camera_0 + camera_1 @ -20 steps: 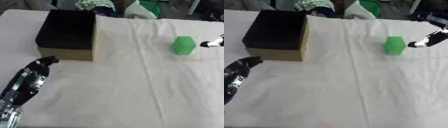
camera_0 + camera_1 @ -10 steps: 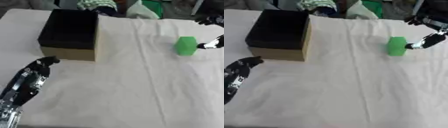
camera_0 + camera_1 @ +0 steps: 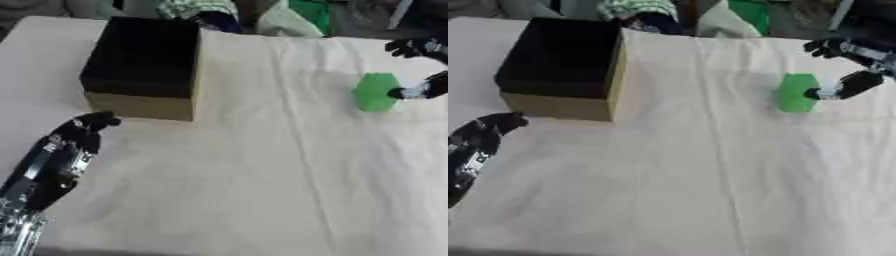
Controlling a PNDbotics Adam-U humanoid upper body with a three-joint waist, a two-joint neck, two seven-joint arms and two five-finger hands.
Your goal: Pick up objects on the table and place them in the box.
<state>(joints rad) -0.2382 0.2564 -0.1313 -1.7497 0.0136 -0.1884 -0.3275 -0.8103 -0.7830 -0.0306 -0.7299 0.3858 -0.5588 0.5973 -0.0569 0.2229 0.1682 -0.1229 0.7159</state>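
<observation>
Left hand (image 3: pixel 61 155) rests idle just near of the box (image 3: pixel 144 67), fingers relaxed, holding nothing. The box sits open-topped, ready to receive. Well to the box's right lies the green block (image 3: pixel 797 92). Right hand (image 3: pixel 846 70) brackets it, spread wide; one fingertip touches its side, apparently preparing a grasp.

A white cloth (image 3: pixel 262 175), creased with long folds, covers the table, and along its far edge lies a heap of fabric: a green-and-white patterned piece (image 3: pixel 194 9), a dark blue one (image 3: pixel 220 22), a pale one (image 3: pixel 282 24) and a bright green one (image 3: pixel 308 11).
</observation>
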